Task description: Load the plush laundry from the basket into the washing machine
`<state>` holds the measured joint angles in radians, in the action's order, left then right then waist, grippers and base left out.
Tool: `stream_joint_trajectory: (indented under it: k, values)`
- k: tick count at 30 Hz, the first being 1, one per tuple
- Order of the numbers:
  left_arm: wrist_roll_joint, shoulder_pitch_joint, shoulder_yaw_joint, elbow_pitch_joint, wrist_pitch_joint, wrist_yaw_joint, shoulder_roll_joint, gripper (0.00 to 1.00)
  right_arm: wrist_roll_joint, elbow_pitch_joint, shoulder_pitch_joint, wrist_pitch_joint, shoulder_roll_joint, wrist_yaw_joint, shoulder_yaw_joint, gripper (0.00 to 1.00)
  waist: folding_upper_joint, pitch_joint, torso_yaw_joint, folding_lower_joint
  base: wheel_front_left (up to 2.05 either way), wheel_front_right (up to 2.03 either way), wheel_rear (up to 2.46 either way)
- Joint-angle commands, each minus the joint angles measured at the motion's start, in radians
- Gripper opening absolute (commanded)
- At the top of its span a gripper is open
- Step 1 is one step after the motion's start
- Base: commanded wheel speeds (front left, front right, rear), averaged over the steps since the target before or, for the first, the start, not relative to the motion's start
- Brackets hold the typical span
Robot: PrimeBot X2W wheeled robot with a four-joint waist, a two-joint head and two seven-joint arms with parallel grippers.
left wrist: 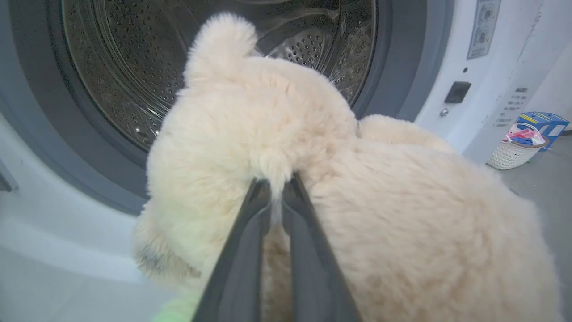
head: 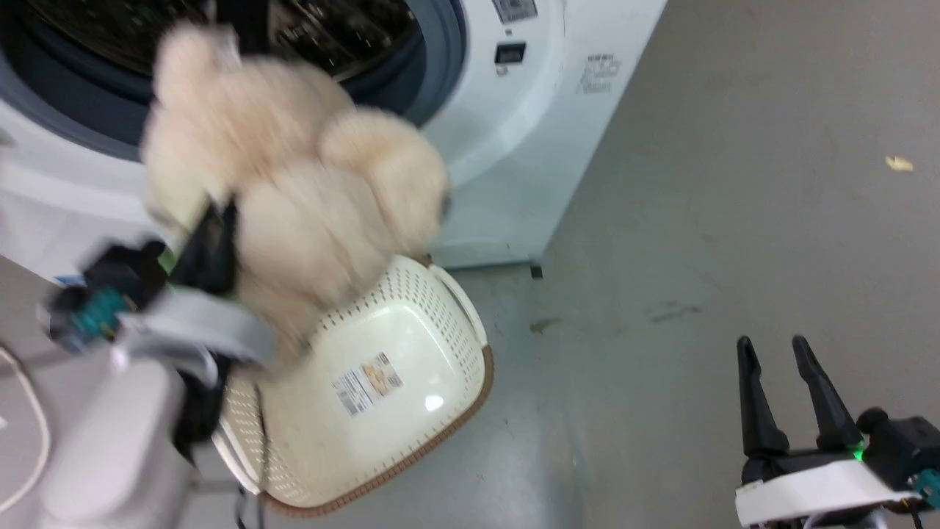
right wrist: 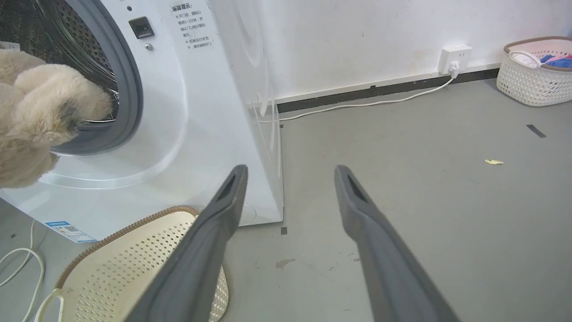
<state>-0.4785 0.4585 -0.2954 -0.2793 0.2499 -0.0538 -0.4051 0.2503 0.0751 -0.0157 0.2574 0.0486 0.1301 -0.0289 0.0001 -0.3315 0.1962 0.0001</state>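
Plush laundry is held up in front of the washing machine opening, above the basket. One limb is seen against the grey door seal, with the drum open behind it. Left hand is pinched almost closed on a tuft of plush fur. Right hand is spread wide with nothing gripped, over bare floor well right of the machine. The basket sits just beside the machine front, its bottom label exposed.

White woven basket of coloured clothes against white wall; socket with white cable; yellow scrap on grey floor.
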Motion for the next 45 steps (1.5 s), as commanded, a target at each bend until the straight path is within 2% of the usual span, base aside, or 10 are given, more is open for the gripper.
stream_joint_trajectory:
  k: [1, 8, 17, 24, 32, 33, 34, 39, 45]
  values:
    - [-0.001, 0.052, 0.016, 0.021, -0.008, -0.006, -0.018, 0.0, 0.008, -0.007, -0.02, 0.004, 0.002, 0.001, 0.005, 1.0, -0.0001, -0.05, 0.024, -0.0001, 0.0, 0.0, 0.0]
    - [-0.007, 0.318, 0.067, 0.011, -0.142, 0.007, -0.11, 0.0, 0.051, -0.019, -0.069, 0.004, 0.002, 0.001, 0.04, 1.0, -0.0001, -0.202, 0.095, -0.0001, 0.0, 0.0, 0.0]
    - [0.032, 0.7, 0.069, -0.21, -0.272, 0.049, -0.208, 0.0, 0.128, -0.034, -0.118, 0.004, 0.002, 0.001, 0.092, 1.0, -0.0001, -0.364, 0.201, -0.0001, 0.0, 0.0, 0.0]
    - [0.083, 0.912, 0.028, -0.406, -0.309, 0.085, -0.238, 0.0, 0.17, -0.051, -0.133, 0.004, 0.002, 0.001, 0.123, 1.0, -0.0001, -0.429, 0.253, -0.0001, 0.0, 0.0, 0.0]
    - [0.108, 0.991, -0.008, -0.558, -0.284, 0.123, -0.255, 0.0, 0.188, -0.063, -0.138, 0.004, 0.002, 0.001, 0.146, 1.0, -0.0001, -0.446, 0.266, -0.0001, 0.0, 0.0, 0.0]
    - [0.114, 0.992, -0.018, -0.569, -0.274, 0.129, -0.254, 0.22, 0.187, -0.063, -0.138, 0.004, 0.002, 0.001, 0.147, 1.0, -0.0001, -0.445, 0.262, -0.0001, 0.0, 0.0, 0.0]
    - [0.121, 0.991, -0.027, -0.579, -0.26, 0.133, -0.254, 1.0, 0.186, -0.062, -0.139, 0.004, 0.002, 0.001, 0.147, 1.0, -0.0001, -0.44, 0.258, -0.0001, 0.0, 0.0, 0.0]
    - [0.122, 0.955, -0.046, -0.626, -0.166, 0.142, -0.222, 1.0, 0.165, -0.057, -0.139, 0.004, 0.002, 0.001, 0.119, 1.0, -0.0001, -0.385, 0.219, -0.0001, 0.0, 0.0, 0.0]
    - [0.085, 0.822, -0.055, -0.67, -0.034, 0.155, -0.141, 1.0, 0.099, -0.048, -0.134, 0.004, 0.002, 0.001, 0.071, 1.0, -0.0001, -0.251, 0.139, -0.0001, 0.0, 0.0, 0.0]
